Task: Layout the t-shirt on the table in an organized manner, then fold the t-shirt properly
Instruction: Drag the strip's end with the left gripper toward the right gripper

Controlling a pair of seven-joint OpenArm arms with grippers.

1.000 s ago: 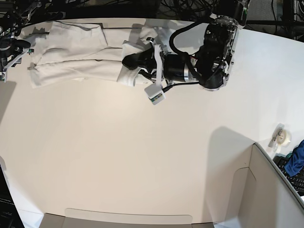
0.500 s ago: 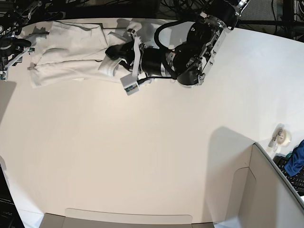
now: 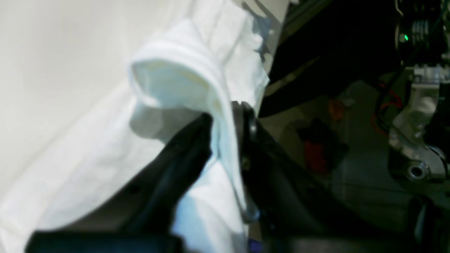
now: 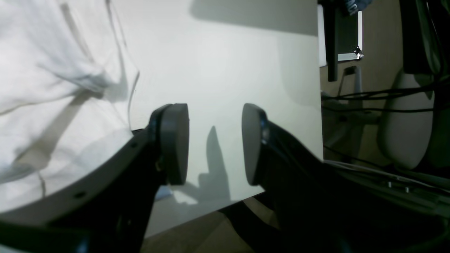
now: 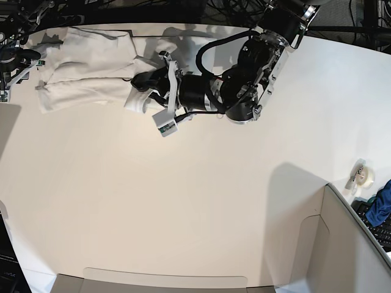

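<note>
T-shirt (image 3: 221, 147) — pinched between the left claw's fingertips (image 3: 191, 140) — bunched, partly raised.

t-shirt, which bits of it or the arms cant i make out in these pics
- Chest emblem and lettering on the t-shirt: not readable in any view; cloth is folded over.
- Shirt's middle, base view: behind the left arm.
- Left end effector, left wrist view: fingertips blurred, partly covered by gripped cloth.
- Right end effector, base view: cut off by the left edge.

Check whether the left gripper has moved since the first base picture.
Yes. The left gripper has moved toward the base view's left, farther from the roll of tape, with the t-shirt pinched in it.
</note>
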